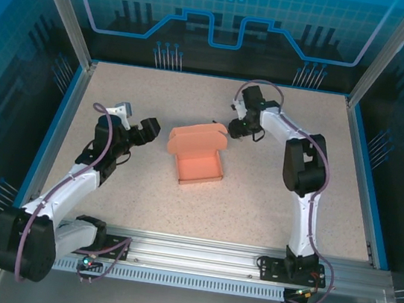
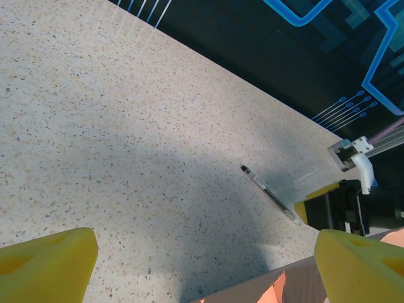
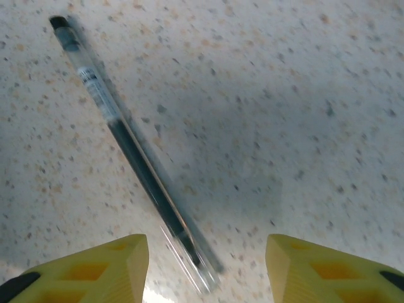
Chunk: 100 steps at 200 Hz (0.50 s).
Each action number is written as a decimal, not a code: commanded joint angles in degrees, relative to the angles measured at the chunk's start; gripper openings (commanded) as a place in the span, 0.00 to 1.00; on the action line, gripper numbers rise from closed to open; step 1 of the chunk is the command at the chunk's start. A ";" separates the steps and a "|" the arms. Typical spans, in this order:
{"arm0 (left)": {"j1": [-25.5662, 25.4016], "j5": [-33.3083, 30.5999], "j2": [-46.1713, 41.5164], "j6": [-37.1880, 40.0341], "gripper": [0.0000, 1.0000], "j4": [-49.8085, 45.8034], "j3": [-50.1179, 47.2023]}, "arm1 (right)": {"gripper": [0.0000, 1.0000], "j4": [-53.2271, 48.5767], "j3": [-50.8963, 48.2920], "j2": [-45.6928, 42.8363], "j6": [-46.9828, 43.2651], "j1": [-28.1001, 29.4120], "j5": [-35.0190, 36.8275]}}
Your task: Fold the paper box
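Note:
The paper box [image 1: 200,168] is a salmon-pink open tray with a flap standing at its far side, in the middle of the table. Its edge shows at the bottom of the left wrist view [image 2: 297,285]. My left gripper [image 1: 152,133] hovers just left of the box, open, and nothing is between its yellow fingers [image 2: 47,265]. My right gripper [image 1: 233,130] is low at the box's far right corner and open. A thin dark pen [image 3: 132,158] lies on the table there. The pen's near end reaches between the right gripper's yellow fingers [image 3: 328,268], which stand apart from it.
The pen [image 2: 270,194] lies diagonally on the speckled table behind the box, next to the right gripper's body [image 2: 344,208]. Blue rails edge the table [image 1: 63,124]. Open tabletop lies in front of the box and to both sides.

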 commanded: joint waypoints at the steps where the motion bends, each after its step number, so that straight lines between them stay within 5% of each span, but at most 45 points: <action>1: 0.59 1.29 0.20 0.81 0.90 -0.20 -0.12 | 0.52 -6.68 6.15 3.70 -1.75 1.51 0.34; 100: 0.68 1.29 0.25 1.89 0.90 -0.70 -0.03 | 0.45 -16.17 21.90 14.87 -2.61 3.19 -0.33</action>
